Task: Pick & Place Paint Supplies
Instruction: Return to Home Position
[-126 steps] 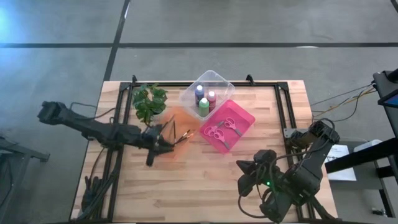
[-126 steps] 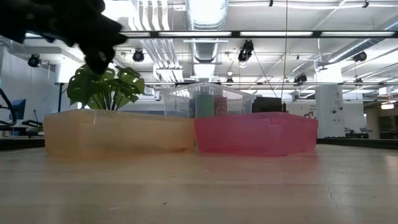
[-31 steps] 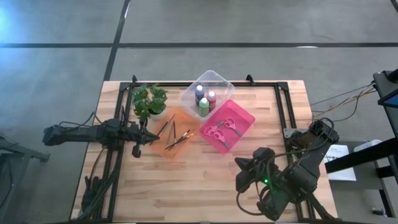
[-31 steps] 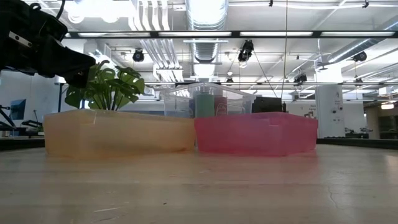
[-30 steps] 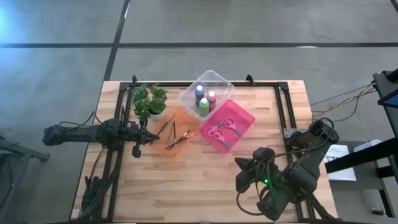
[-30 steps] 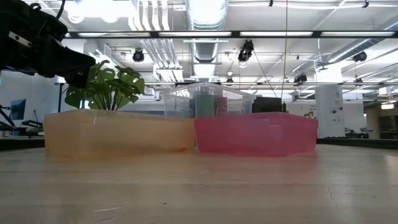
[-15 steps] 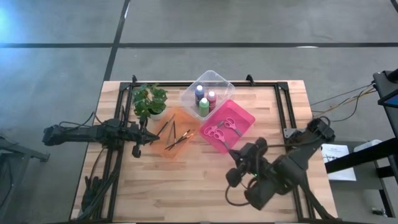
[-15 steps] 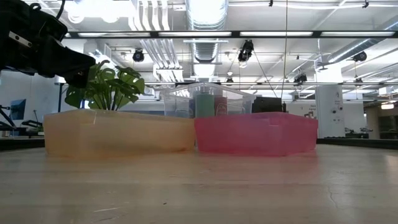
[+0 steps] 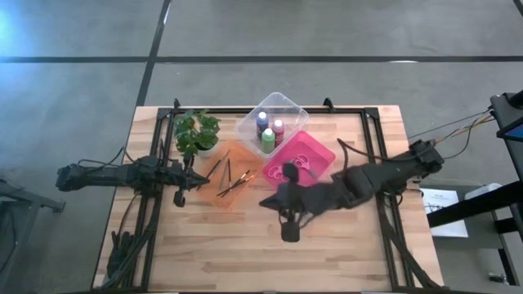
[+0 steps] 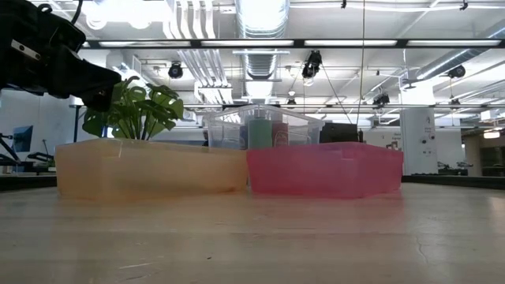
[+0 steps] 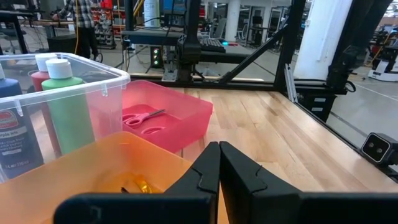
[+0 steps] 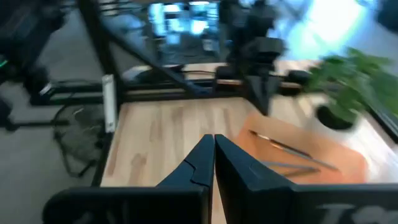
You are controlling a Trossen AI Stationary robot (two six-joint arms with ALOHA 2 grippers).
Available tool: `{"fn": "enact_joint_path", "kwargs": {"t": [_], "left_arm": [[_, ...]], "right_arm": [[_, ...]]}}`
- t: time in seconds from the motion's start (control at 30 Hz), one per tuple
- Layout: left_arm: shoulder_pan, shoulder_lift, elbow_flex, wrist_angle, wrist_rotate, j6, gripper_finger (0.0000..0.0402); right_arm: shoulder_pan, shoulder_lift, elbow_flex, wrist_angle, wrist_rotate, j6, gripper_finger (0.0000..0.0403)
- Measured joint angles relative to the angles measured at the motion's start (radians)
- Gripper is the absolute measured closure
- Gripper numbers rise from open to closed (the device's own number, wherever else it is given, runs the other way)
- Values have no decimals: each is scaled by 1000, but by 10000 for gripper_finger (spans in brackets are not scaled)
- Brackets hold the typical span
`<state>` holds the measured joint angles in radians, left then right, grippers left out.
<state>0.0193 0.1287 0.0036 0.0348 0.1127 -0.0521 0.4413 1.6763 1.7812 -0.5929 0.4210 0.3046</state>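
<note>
The right gripper [image 12: 213,140], fingers pinched together on nothing, hangs beside the orange tray [image 9: 243,157]. The left gripper [image 11: 219,149], likewise closed and empty, waits at its opposite edge. Paintbrushes [image 9: 233,181] lie inside it. Beside it, scissors [image 11: 142,117] sit in the pink tray [image 9: 319,153] and paint bottles [image 9: 268,133] in the clear tray [image 9: 288,103]. Sorting looks done; only homing seems left.

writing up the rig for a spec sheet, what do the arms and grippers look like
Both the left arm and the right arm are slim, jointed and matte black, with thin black cables looped alongside. The left gripper and right gripper each end in two dark, angular, wedge-shaped fingers. Pale markings are visible on the right gripper.
</note>
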Motion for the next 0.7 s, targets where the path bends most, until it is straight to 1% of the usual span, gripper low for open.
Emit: {"fn": "enact_joint_path", "kwargs": {"t": [0.03, 0.1, 0.27, 0.33, 0.47, 0.7], "left_arm": [[0, 0, 0, 0, 0, 0, 387], [0, 0, 0, 0, 0, 0, 387], [0, 8, 0, 0, 0, 0, 387], [0, 9, 0, -2, 0, 0, 387], [0, 14, 0, 0, 0, 0, 387], [-1, 22, 0, 0, 0, 0, 387]], "right_arm": [[-18, -8, -33, 44, -53, -43, 394], [-47, -29, -93, 102, -123, -108, 394], [-106, -109, -248, 180, -251, -205, 394], [-117, -153, -319, 237, -288, -239, 394], [-137, -252, -486, 332, -306, -267, 394], [-160, -442, -782, 496, -297, -265, 394]]}}
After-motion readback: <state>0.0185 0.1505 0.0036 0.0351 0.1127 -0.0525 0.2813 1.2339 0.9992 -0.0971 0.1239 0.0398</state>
